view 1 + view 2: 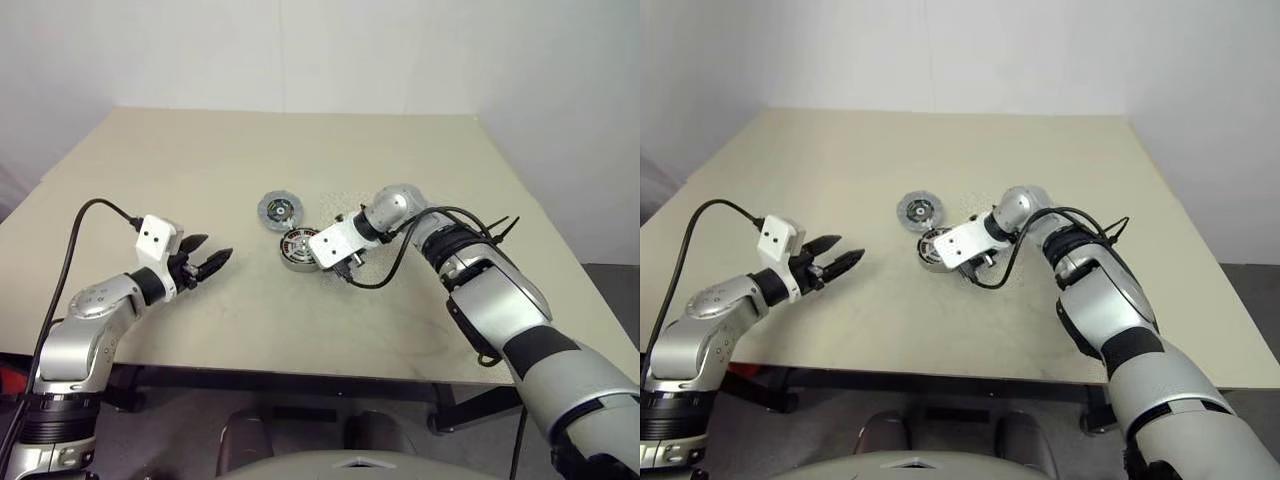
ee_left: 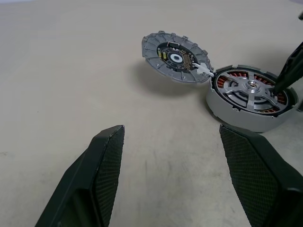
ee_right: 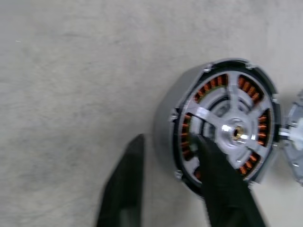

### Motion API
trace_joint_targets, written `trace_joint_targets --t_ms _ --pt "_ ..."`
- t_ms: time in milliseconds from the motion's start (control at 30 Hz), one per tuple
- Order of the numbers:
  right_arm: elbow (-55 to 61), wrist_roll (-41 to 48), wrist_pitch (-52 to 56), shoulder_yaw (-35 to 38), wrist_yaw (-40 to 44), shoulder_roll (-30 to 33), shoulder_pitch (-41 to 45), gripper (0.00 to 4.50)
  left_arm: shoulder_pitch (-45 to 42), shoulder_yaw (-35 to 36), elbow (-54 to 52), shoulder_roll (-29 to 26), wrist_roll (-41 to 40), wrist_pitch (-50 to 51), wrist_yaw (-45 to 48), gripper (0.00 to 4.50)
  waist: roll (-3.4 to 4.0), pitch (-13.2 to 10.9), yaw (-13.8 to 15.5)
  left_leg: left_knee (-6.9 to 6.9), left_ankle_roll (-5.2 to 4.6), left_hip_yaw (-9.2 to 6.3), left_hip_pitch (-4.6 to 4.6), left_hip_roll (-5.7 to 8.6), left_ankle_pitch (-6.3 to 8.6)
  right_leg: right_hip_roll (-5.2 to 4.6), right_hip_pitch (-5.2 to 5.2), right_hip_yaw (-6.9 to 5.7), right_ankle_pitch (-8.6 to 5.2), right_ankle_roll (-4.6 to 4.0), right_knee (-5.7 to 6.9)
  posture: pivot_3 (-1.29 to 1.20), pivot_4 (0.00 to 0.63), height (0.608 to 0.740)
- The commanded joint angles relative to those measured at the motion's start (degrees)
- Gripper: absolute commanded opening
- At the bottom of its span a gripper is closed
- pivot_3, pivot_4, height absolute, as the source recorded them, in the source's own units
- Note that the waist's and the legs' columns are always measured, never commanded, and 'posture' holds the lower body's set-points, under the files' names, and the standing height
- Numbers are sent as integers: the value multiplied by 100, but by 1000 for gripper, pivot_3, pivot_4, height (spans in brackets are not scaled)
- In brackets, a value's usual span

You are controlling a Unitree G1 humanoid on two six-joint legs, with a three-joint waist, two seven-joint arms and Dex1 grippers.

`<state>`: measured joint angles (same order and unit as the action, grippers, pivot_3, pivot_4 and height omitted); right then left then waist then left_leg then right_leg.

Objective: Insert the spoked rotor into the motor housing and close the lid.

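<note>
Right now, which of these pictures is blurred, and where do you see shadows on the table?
In the right wrist view the motor housing and the black fingers look smeared, as from motion. The left wrist view is crisp: the lid, propped open, throws a soft shadow on the table, and the spoked rotor in the housing is sharp. The eye views are evenly lit, with faint shadows and no glare.

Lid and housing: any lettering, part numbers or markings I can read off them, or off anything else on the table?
None can be read.
Lid: the inner face carries a dark board with small gold and white parts; any print there is too small to read.
Housing: bare metal and copper windings, no markings visible.
Rotor: plain silver spokes and hub, no text.
Table: no labels or signs.
</note>
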<state>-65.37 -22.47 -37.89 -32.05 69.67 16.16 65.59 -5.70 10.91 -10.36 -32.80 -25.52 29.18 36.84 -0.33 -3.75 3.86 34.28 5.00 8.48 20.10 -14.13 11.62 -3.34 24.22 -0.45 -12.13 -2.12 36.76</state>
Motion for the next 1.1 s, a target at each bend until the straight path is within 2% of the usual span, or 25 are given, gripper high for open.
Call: trace_joint_targets --t_ms 33,67,533,600,700,900,1067,1100 --pt "-29 -134 -156 -39 27 38 125 723 -41 139 -200 -13 -29 -140 -16 3396 0 0 -1 0 0 0 0 0 0 0 0 0 0 0 0 0 0 740" --pt "-30 -165 -203 -46 16 53 154 400 -55 143 -180 -16 -27 -146 -13 3396 -1 0 -4 0 0 0 0 0 0 0 -1 0 0 0 0 0 0 740" --pt "-222 -677 -348 -142 -530 -49 356 400 -70 168 -97 6 -16 -238 -43 3396 0 0 -29 2 0 0 -6 -1 0 1 -2 1 6 -10 8 0 0 740" --pt "-241 -723 -312 -143 -595 -53 375 90 -72 165 -98 17 -16 -247 -61 3396 0 0 -55 2 1 0 -6 -2 0 2 -3 1 10 -16 10 0 0 740" --pt "-225 -641 -170 -38 -551 -57 346 0 -58 169 -104 41 -18 -266 -86 3396 0 0 -118 2 1 0 -6 -1 -1 1 -3 0 14 -22 11 0 0 740" --pt "127 172 701 481 596 -53 111 0 36 132 -142 173 2 -337 -164 3396 2 -1 -112 2 1 -1 -2 -6 -1 0 -1 -8 16 -26 6 0 0 740" --pt "1089 724 2354 775 1615 118 -214 0 152 101 -224 340 19 -392 -278 3396 2 -1 -83 2 -11 -1 21 -22 2 3 1 -28 8 -34 -11 0 0 740" --pt "1419 811 2965 824 1774 152 -307 0 191 97 -240 374 24 -411 -299 3396 2 -1 -66 2 -14 -1 27 -27 4 3 3 -36 7 -36 -12 0 0 740"
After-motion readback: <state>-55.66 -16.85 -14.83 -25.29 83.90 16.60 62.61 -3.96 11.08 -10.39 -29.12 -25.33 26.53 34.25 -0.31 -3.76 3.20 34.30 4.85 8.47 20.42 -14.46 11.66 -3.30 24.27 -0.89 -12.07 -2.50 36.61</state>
